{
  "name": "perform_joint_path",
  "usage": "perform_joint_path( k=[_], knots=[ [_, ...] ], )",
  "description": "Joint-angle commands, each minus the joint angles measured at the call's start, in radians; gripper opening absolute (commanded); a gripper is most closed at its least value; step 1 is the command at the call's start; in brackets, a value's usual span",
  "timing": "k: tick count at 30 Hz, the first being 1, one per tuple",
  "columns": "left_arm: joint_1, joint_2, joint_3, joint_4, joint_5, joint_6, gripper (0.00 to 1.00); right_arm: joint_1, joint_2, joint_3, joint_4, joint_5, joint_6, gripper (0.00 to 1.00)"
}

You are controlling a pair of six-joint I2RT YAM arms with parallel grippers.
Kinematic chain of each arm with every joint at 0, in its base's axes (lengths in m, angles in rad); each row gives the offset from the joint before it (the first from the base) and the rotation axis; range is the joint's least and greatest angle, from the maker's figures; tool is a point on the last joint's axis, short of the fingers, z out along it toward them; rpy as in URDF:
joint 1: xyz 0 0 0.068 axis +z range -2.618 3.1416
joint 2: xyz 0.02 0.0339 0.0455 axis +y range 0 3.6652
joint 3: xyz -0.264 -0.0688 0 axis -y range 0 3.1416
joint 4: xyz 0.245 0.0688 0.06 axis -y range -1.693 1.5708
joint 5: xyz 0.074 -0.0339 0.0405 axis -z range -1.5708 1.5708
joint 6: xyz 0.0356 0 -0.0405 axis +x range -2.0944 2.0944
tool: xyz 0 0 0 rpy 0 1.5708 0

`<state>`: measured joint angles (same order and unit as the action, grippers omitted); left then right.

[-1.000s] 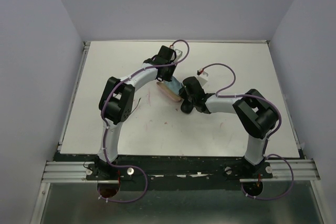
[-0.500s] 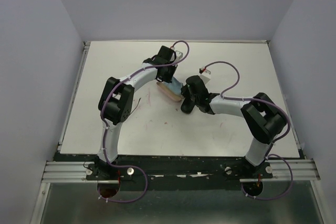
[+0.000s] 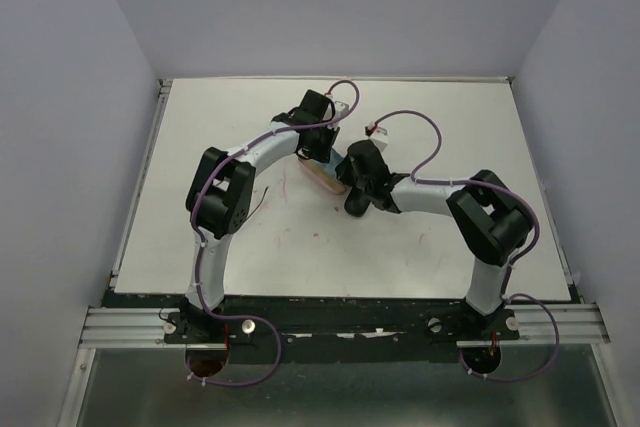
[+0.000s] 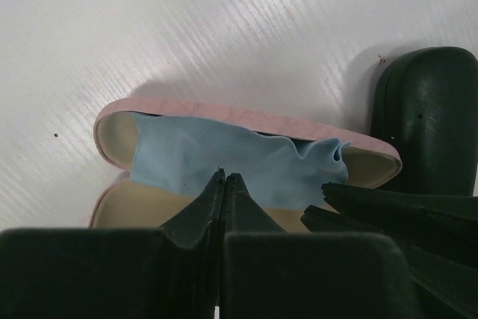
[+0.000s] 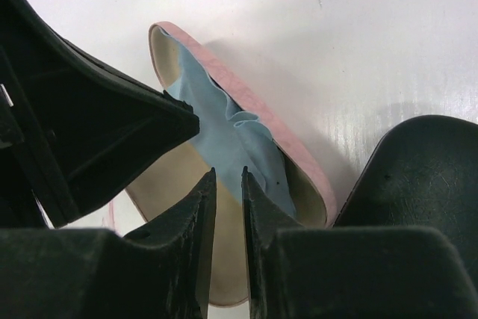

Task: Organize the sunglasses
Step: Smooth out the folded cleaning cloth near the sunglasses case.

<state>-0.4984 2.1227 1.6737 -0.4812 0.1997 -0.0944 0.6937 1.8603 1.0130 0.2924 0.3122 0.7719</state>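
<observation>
My left gripper (image 4: 224, 178) clenched, right gripper (image 5: 228, 174) a slit apart over cloth (image 4: 246, 160): I'd press it flat into case (image 4: 224, 110), no dragging.

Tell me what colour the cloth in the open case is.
Light blue; the cloth shows best in the left wrist view.

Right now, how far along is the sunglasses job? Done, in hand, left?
Done: the pink case lies open with the blue cloth inside it. In hand: left fingers shut at the cloth's edge, right fingers nearly closed above it; actual grip unclear. Left: no sunglasses show in any view, so packing them looks undone. The black case sits beside the pink one.
</observation>
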Motion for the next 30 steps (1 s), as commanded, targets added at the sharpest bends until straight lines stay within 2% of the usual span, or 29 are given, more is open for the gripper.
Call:
perform_joint_path(
  k=[1,9,17,25,30],
  knots=[
    [0.004,0.003,-0.009,-0.007,0.041,-0.036,0.06,-0.002,0.037,0.039,0.019,0.002,-0.036,0.27],
    [0.006,0.014,0.004,0.004,0.01,-0.057,0.13,-0.002,0.02,0.039,-0.085,0.119,-0.026,0.28],
    [0.006,0.025,0.021,0.001,0.018,-0.047,0.17,-0.002,-0.006,0.039,-0.18,0.139,-0.008,0.28],
    [0.006,0.025,0.02,0.009,0.03,-0.022,0.18,-0.002,-0.099,-0.013,-0.088,0.071,-0.104,0.32],
    [0.006,0.014,0.021,0.018,-0.019,-0.007,0.19,-0.031,-0.116,-0.005,-0.091,0.035,-0.169,0.38]
  ],
)
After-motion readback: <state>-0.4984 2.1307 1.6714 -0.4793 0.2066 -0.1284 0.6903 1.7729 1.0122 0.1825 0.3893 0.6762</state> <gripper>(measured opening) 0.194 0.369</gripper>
